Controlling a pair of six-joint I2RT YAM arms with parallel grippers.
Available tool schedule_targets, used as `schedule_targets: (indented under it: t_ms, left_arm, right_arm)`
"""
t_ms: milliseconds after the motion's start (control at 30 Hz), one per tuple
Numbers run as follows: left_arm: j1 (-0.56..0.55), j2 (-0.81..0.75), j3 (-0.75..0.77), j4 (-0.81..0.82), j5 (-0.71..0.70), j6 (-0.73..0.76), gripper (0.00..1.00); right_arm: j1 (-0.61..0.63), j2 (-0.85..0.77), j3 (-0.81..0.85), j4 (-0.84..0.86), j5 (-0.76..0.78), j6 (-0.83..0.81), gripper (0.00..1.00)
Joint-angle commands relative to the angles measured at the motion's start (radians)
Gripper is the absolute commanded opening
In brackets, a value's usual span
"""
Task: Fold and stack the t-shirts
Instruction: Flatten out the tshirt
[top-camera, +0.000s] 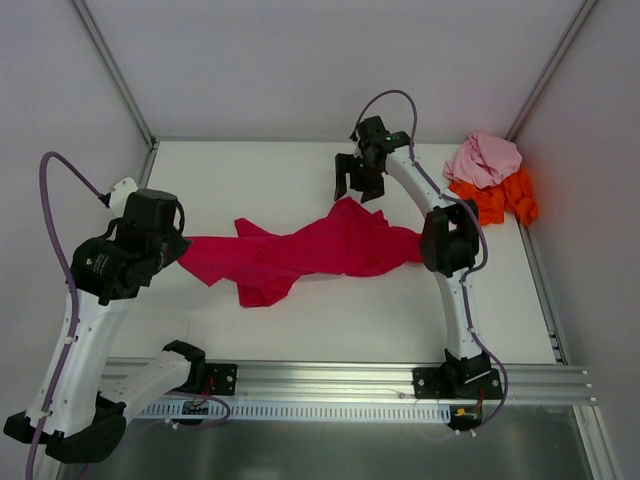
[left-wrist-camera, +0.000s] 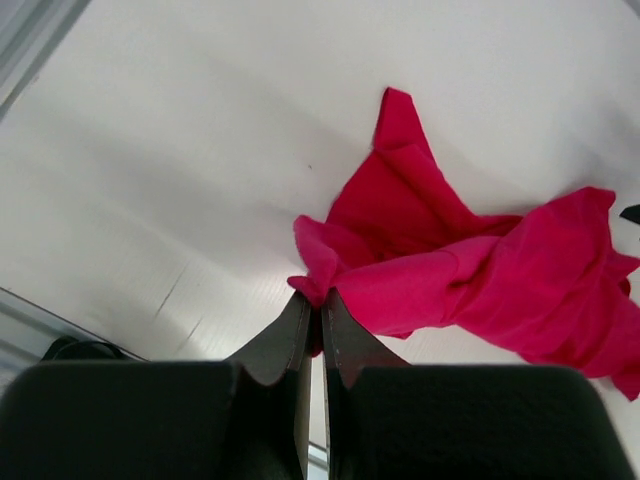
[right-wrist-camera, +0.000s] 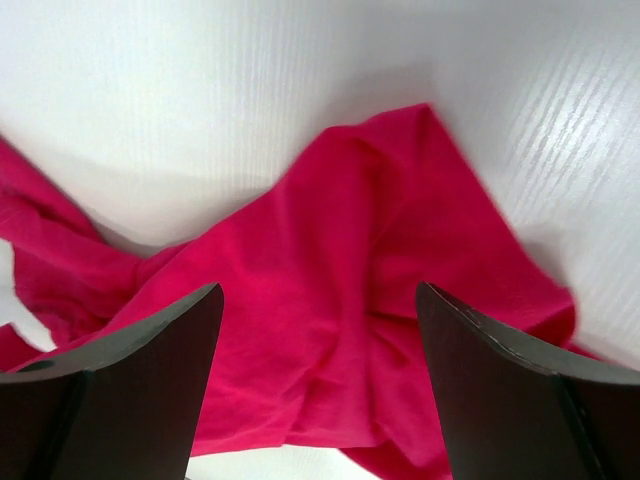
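A crimson-magenta t-shirt lies stretched and rumpled across the middle of the white table. My left gripper is shut on the shirt's left end, a bunched bit of cloth pinched between its fingers. My right gripper hangs open just above the shirt's far right corner. In the right wrist view the crimson t-shirt fills the space under the wide-apart fingers, untouched. A pale pink t-shirt lies crumpled on a bright orange t-shirt at the back right corner.
White walls with metal posts close in the table at the back and both sides. An aluminium rail with the arm bases runs along the near edge.
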Motion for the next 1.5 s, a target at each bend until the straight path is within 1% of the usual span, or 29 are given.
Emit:
schedule_targets:
  t_ms: [0,200,267,333,367,467,633,800,900,1067,1133,1233,1300,1333,1400,1433,1467]
  left_arm:
    - [0.013,-0.001,0.072,-0.083,-0.103,-0.029,0.0]
    - [0.013,-0.001,0.049,-0.078,-0.089,-0.043,0.0]
    - [0.013,0.002,0.058,-0.083,-0.091,-0.034,0.0]
    - [0.013,-0.001,0.06,-0.081,-0.089,-0.017,0.0]
    - [0.013,-0.004,0.06,-0.081,-0.088,-0.014,0.0]
    - [0.013,-0.004,0.06,-0.092,-0.083,-0.008,0.0]
    - [0.013,-0.028,0.04,-0.1,-0.064,-0.008,0.0]
    - [0.013,-0.042,-0.012,-0.098,-0.048,-0.012,0.0]
    - [0.013,-0.05,-0.029,-0.095,-0.04,-0.017,0.0]
    - [0.013,-0.051,-0.039,-0.1,-0.045,-0.025,0.0]
    - [0.013,-0.053,-0.034,-0.103,-0.046,-0.026,0.0]
    - [0.013,-0.057,-0.028,-0.11,-0.051,-0.026,0.0]
    - [0.013,-0.06,-0.029,-0.114,-0.051,-0.029,0.0]
    - [0.013,-0.065,-0.031,-0.114,-0.051,-0.031,0.0]
    - [0.013,-0.07,-0.04,-0.115,-0.049,-0.036,0.0]
    - [0.013,-0.07,-0.046,-0.111,-0.049,-0.037,0.0]
    - [0.013,-0.071,-0.051,-0.106,-0.046,-0.037,0.0]
  right_arm:
    - [-0.002,0.006,0.011,0.013,0.043,-0.013,0.83]
    - [-0.004,0.037,0.037,-0.01,0.074,-0.026,0.83]
    - [-0.005,0.054,0.042,-0.005,0.064,-0.022,0.82]
    - [-0.004,0.081,0.066,-0.001,0.008,-0.004,0.82]
    - [-0.005,0.095,0.077,0.004,-0.045,0.001,0.83]
    - [0.001,0.126,0.105,0.021,-0.096,0.019,0.82]
    - [0.004,0.141,0.099,0.087,-0.14,0.012,0.82]
    - [0.004,0.181,0.149,0.113,-0.171,0.013,0.82]
    - [0.002,0.189,0.149,0.136,-0.186,0.015,0.8]
    - [0.001,0.21,0.172,0.136,-0.193,0.021,0.77]
    - [-0.002,0.207,0.171,0.13,-0.193,0.015,0.77]
    - [-0.004,0.198,0.165,0.102,-0.174,-0.003,0.77]
    - [-0.005,0.176,0.148,0.091,-0.151,-0.022,0.75]
    - [-0.007,0.169,0.129,0.091,-0.144,-0.028,0.68]
    - [-0.008,0.159,0.126,0.078,-0.127,-0.037,0.46]
    - [-0.011,0.156,0.126,0.071,-0.122,-0.054,0.19]
    - [-0.014,0.153,0.123,0.067,-0.112,-0.054,0.04]
